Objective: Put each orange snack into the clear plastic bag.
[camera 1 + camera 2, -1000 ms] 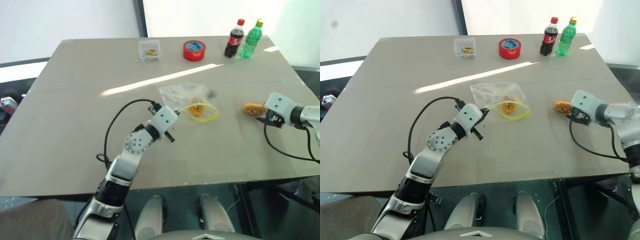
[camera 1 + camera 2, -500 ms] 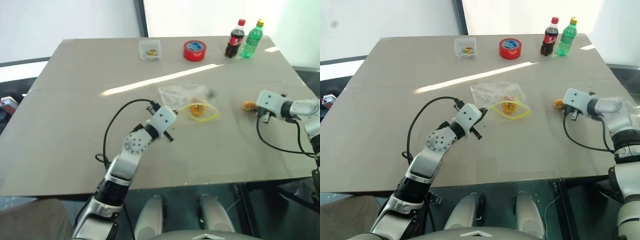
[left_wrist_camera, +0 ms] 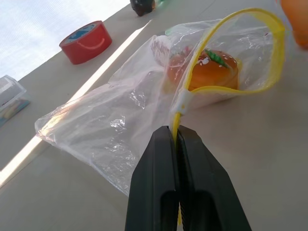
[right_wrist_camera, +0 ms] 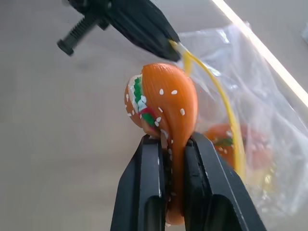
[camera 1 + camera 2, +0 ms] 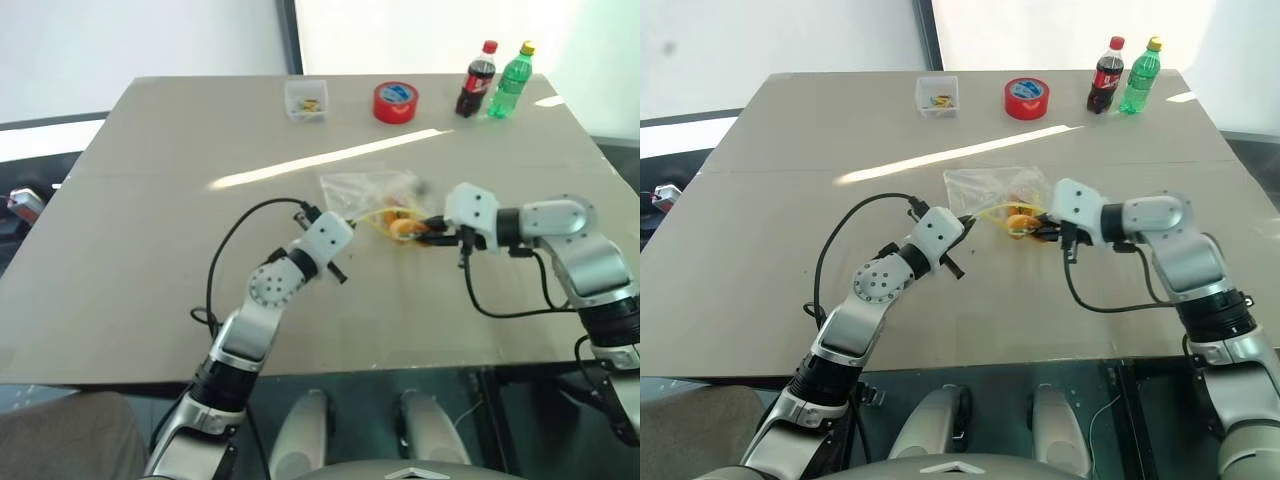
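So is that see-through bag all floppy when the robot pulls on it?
Probably floppy: the clear plastic bag lies crinkled and slumped on the table. It likely keeps its mouth open only because the left hand pinches the yellow strip. It looks light, so a push from the burger snack in the right hand might slide it.

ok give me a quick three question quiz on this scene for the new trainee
1. True or false: the left claw is shut on the yellow zip edge of the clear crinkly plastic bag.
2. What does the right claw hold? A) the red tape roll B) a speckled orange bun-like snack C) the green bottle
3. Fill in: another orange snack already lies ____ the bag.

Key:
1. True. The black fingers pinch the yellow strip.
2. B. The held snack is at the bag's mouth.
3. Inside. The bagged snack shows through the plastic.
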Robot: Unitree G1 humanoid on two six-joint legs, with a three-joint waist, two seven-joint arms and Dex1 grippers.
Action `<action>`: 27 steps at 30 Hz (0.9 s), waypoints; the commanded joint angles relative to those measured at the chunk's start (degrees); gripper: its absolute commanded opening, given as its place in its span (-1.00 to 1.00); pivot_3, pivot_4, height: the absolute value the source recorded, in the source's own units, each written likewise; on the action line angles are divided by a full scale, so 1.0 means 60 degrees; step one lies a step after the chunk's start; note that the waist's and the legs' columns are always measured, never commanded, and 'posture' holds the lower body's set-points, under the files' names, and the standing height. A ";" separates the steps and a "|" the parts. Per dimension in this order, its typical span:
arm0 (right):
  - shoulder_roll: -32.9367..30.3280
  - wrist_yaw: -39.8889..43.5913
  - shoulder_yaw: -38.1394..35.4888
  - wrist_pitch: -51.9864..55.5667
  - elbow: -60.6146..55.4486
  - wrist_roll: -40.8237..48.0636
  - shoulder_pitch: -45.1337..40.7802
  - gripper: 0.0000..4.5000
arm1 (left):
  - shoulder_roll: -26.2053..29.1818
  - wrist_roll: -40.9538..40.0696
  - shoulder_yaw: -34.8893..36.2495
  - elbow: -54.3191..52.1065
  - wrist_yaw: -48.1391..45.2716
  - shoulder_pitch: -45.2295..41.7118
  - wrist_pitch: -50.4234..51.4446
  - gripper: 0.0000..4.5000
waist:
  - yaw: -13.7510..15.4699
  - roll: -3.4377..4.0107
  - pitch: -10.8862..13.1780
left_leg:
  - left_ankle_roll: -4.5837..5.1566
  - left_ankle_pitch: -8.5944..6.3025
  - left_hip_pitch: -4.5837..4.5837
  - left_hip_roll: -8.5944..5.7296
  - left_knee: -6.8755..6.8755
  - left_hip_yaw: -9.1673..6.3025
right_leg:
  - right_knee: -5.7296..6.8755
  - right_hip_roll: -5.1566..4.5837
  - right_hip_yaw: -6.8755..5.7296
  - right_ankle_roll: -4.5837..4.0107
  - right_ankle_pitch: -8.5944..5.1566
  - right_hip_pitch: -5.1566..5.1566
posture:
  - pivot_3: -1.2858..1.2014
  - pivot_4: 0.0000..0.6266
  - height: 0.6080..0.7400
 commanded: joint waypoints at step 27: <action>0.2386 -0.4562 0.1218 -0.3280 0.3531 -0.3872 -0.1391 -0.98 | -0.0395 -0.0762 -0.0477 -0.0435 -0.1105 -0.0041 -0.0784 -1.00 | -0.0088 0.0001 0.0001 | 0.0000 0.0000 0.0002 0.0000 -0.0008 0.0021 | 0.0008 0.0007 0.0001 -0.0002 0.0000 -0.0005 | 0.03 -0.52 1.00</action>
